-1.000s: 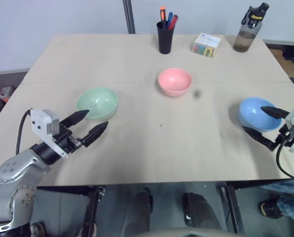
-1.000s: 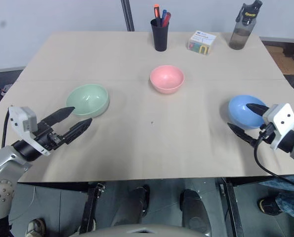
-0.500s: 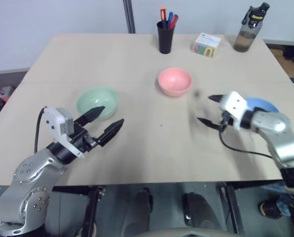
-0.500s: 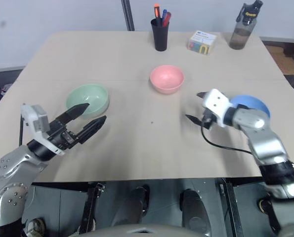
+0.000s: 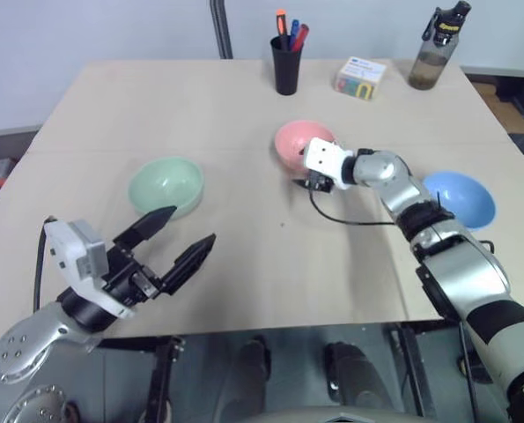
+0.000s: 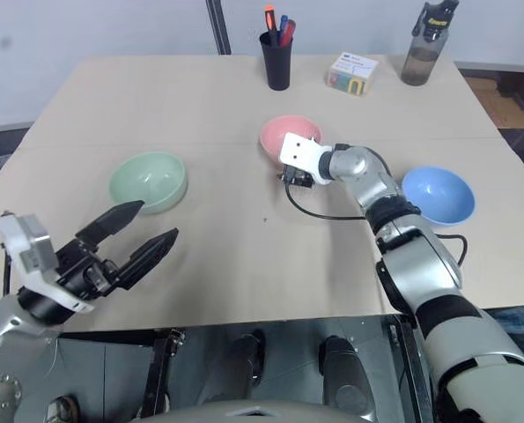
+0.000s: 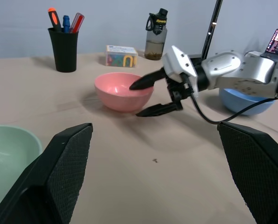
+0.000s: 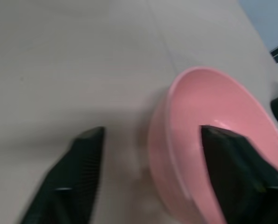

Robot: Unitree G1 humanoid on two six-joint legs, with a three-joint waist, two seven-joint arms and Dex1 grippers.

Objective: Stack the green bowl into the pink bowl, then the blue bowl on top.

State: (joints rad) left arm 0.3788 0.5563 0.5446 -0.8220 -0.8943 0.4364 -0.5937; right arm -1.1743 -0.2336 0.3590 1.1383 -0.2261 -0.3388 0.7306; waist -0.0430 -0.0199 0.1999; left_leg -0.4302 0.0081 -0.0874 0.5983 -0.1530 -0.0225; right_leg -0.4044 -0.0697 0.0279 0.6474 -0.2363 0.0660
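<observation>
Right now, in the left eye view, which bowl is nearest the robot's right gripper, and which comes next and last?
1. The pink bowl: the right gripper straddles its rim.
2. The blue bowl: off to the robot's right.
3. The green bowl: farthest, on the left side.

Tan table [image 5: 244, 97]; far edge holds black pen cup [image 5: 286, 66], small colourful box [image 5: 360, 77] to its right, dark water bottle [image 5: 434, 48] far right.

Silver jointed arms [image 5: 438, 238], white wrist modules, black cables
</observation>
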